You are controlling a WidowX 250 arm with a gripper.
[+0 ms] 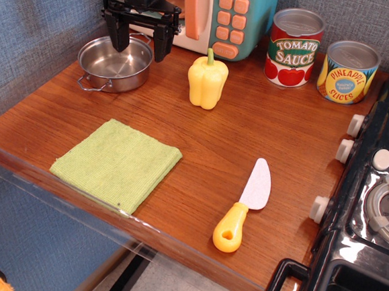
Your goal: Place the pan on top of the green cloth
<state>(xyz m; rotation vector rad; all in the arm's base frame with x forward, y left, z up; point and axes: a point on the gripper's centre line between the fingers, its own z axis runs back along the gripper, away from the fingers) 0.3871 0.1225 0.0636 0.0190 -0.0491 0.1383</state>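
Beneath the claw (138, 43) spreads a brown wooden worktop (249, 129), the largest thing here. Far off to the claw's right, at the worktop's edge, stands a black stove (372, 200). Just behind the claw sits a toy microwave (215, 16). Well in front of the claw, near the worktop's front edge, lies the green cloth (117, 164), flat and bare, seemingly ready to receive the pan. The pan (115, 63), empty and shiny, sits directly below the claw at the back left. The claw hangs with its two fingers spread wide, holding nothing, over the pan's right rim, likely lined up to grip that wall. To the claw's right stand a tomato sauce can (294, 47) and a pineapple can (348, 72). A yellow pepper (207, 80) stands close by on its right. A toy knife (244, 205) lies farther forward and right. Nothing lies between pan and cloth.
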